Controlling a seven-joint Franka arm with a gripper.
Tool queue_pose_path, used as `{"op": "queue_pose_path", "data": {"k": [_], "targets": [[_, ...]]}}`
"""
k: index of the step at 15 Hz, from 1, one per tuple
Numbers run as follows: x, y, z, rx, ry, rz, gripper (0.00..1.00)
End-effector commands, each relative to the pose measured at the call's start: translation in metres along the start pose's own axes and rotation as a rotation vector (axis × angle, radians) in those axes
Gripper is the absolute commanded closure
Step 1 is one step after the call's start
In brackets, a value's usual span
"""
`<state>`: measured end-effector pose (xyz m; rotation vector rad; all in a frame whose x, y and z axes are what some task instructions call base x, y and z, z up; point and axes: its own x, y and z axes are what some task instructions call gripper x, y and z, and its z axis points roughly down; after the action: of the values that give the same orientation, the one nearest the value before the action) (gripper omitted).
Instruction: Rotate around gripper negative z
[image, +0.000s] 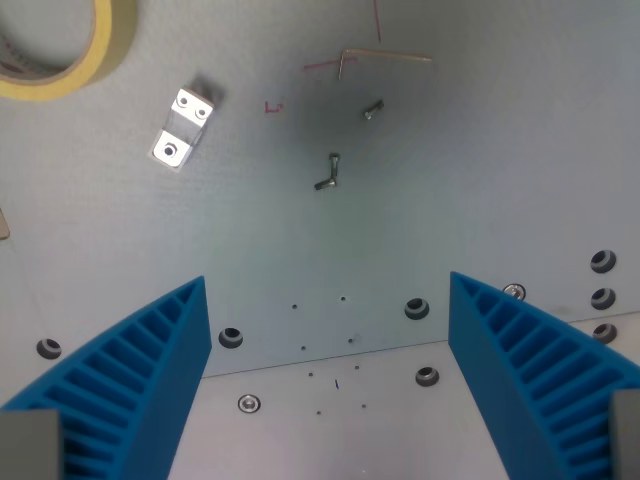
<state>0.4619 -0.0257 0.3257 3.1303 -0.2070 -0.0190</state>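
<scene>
Wrist view shows the gripper (328, 385) wide open and empty; nothing needs grasping, with dark screws (327, 172) at 12 o'clock.

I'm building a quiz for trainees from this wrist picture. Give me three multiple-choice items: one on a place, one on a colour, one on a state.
1. Where is the tape roll?
A. upper left corner
B. lower right corner
C. centre

2. What colour are the tool's fingers?
A. red
B. blue
C. black

3. What is the tool's state?
A. shut on a screw
B. shut on the bracket
C. open, holding nothing

Answers: 1 A, it sits at the wrist view's top left; 2 B, both ribbed fingers are blue; 3 C, the fingers stand wide apart over the bare plate.
</scene>
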Motion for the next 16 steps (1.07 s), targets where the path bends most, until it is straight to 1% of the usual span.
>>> {"op": "queue_pose_path", "data": {"k": [1, 16], "targets": [[-0.0003, 0.0001, -0.0031, 0.001, 0.006, -0.013, 0.0], [-0.0003, 0.0001, -0.0031, 0.0, 0.006, -0.213, 0.0]]}}
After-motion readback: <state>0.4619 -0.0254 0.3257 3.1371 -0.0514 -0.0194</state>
